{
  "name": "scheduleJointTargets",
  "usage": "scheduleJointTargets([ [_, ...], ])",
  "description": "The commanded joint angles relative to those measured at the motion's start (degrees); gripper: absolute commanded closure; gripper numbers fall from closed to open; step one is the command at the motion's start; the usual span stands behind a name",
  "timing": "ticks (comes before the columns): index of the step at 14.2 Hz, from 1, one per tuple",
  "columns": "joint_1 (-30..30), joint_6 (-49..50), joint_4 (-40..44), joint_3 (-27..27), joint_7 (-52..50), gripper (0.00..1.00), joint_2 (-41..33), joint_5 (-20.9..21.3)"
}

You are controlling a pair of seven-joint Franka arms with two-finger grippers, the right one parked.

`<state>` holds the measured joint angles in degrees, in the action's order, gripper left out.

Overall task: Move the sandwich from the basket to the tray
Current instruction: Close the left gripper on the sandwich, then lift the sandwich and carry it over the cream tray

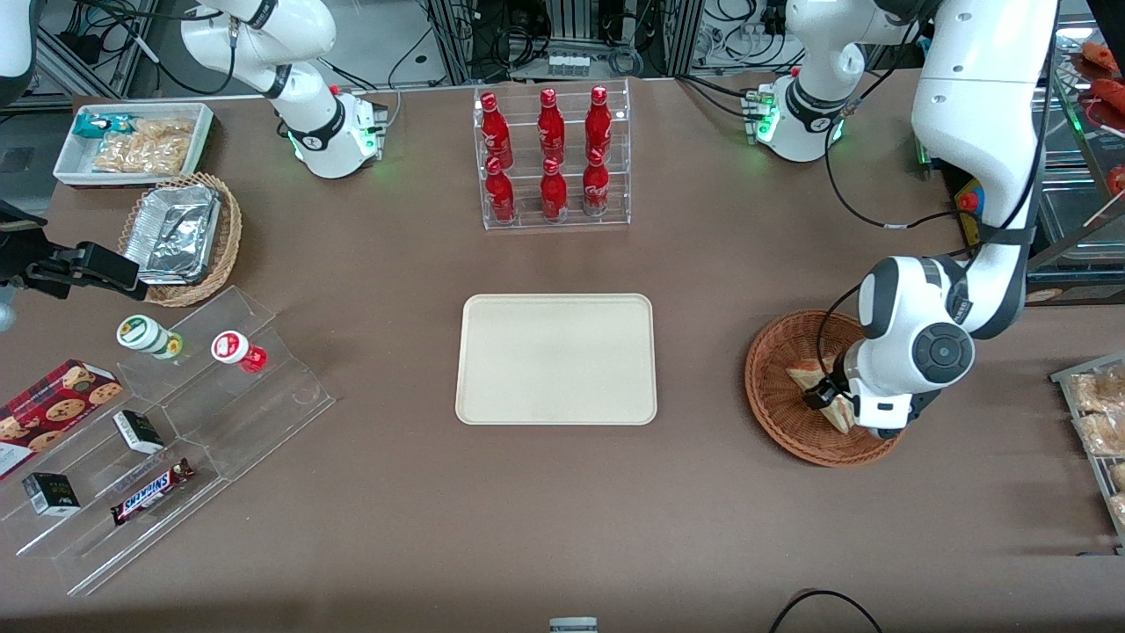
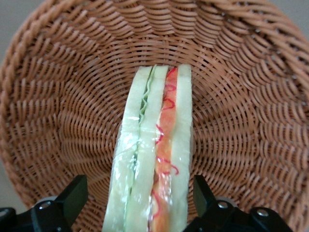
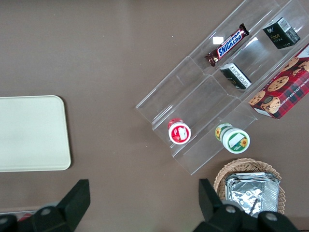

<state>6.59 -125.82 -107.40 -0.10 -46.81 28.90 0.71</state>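
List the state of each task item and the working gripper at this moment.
sandwich: wrapped, standing on edge in the basket, not lifted.
basket: upright, holding the sandwich.
tray: flat, nothing on it.
gripper: open, down in the basket, one finger on each side of the sandwich.

We look down on a brown table [image 3: 106,53] where a corner of the beige tray [image 3: 29,133] shows. A clear stepped display rack [image 3: 212,96] holds a Snickers bar [image 3: 227,45], two dark boxes, a cookie box [image 3: 282,89] and two capped cups, near a wicker basket of foil trays [image 3: 251,188].
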Motion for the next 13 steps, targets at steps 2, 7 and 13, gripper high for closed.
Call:
scheduleJointTargets([
  [2,0.3,-0.9,-0.3,0.0,-0.7,0.66,-0.2,0.3],
  [7,4.0,9.9,8.8,-0.1,-0.7,0.74,-2.4,0.4],
  [13,19.7,15.9,22.0,-0.9,-1.4,0.69,2.0,0.2],
])
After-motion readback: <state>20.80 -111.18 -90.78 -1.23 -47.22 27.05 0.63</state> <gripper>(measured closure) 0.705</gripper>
